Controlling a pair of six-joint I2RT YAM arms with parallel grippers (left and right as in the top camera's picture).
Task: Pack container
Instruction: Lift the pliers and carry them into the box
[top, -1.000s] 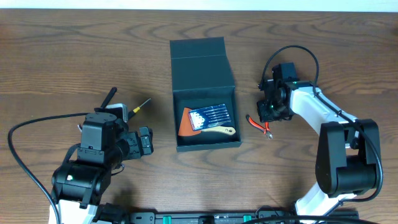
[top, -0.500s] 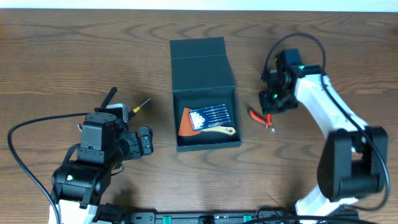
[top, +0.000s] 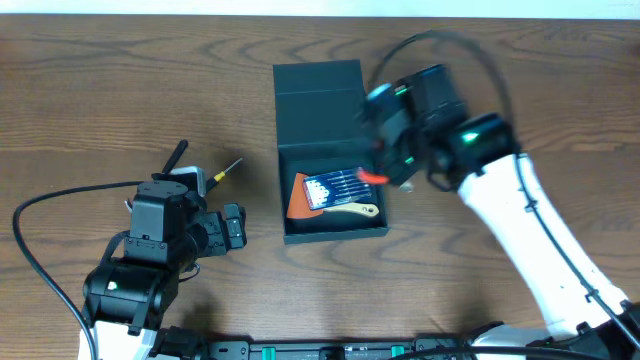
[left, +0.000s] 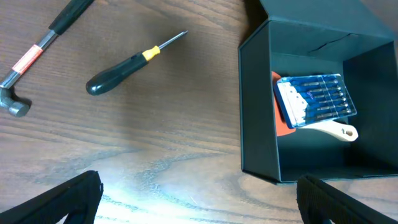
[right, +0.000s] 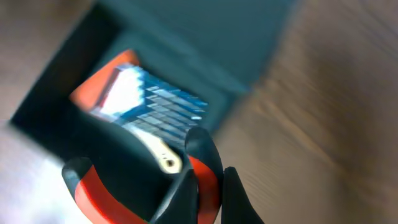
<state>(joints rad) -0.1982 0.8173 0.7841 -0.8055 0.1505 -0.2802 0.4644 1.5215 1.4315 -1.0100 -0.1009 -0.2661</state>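
Right jaws clamp red-handled pliers (right: 99, 199) over the open container (left: 258, 112); left jaws gape empty near screwdriver (left: 121, 67) and hammer (left: 37, 53).

Right wrist view, badly blurred in the background. The right gripper (right: 208, 186) sat at the bottom edge, its dark fingers (right: 186, 196) pinched tight on a red-handled tool (right: 102, 199). One red handle curved away to the left and ended in a black tip. Behind it stood the container (right: 211, 43), dark teal, lid up, seen at a slant. Inside lay an orange piece (right: 93, 93), and over that a clear pack (right: 155, 102) with a row of thin blue tools. A cream handle (right: 163, 158) poked out beneath the pack, with a small hole near its end. Brown wood table (right: 336, 112) filled the right side.
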